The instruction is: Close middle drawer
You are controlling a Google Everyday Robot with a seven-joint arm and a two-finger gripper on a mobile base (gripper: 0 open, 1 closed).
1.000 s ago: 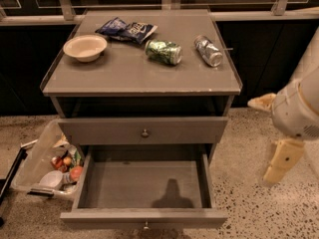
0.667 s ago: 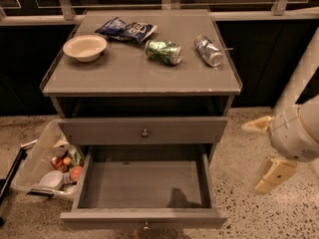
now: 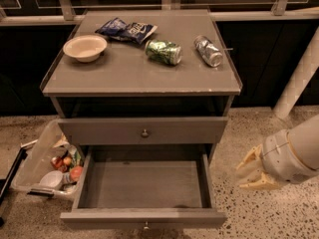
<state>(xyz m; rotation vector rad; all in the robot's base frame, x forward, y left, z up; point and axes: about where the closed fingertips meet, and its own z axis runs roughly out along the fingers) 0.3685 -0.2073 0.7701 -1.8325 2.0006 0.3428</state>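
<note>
The middle drawer (image 3: pixel 144 217) is pulled far out of the grey cabinet, and its box (image 3: pixel 144 183) is empty. Its small knob (image 3: pixel 145 226) shows at the bottom edge of the view. The top drawer (image 3: pixel 144 131) above it is shut. The lowest drawer is hidden. My gripper (image 3: pixel 250 173) hangs to the right of the open drawer, above the speckled floor, at about the drawer's height and apart from it. Its pale fingers (image 3: pixel 248 159) are spread and hold nothing.
On the cabinet top (image 3: pixel 124 76) lie a white bowl (image 3: pixel 84 47), a blue chip bag (image 3: pixel 125 30), a green can (image 3: pixel 163 52) and a silver can (image 3: pixel 208 51). A clear plastic bin (image 3: pixel 42 163) with fruit stands on the floor at left. A white pole (image 3: pixel 299 78) slants at right.
My gripper has dropped lower and turned beside the drawer's right side. The drawer stays open as before.
</note>
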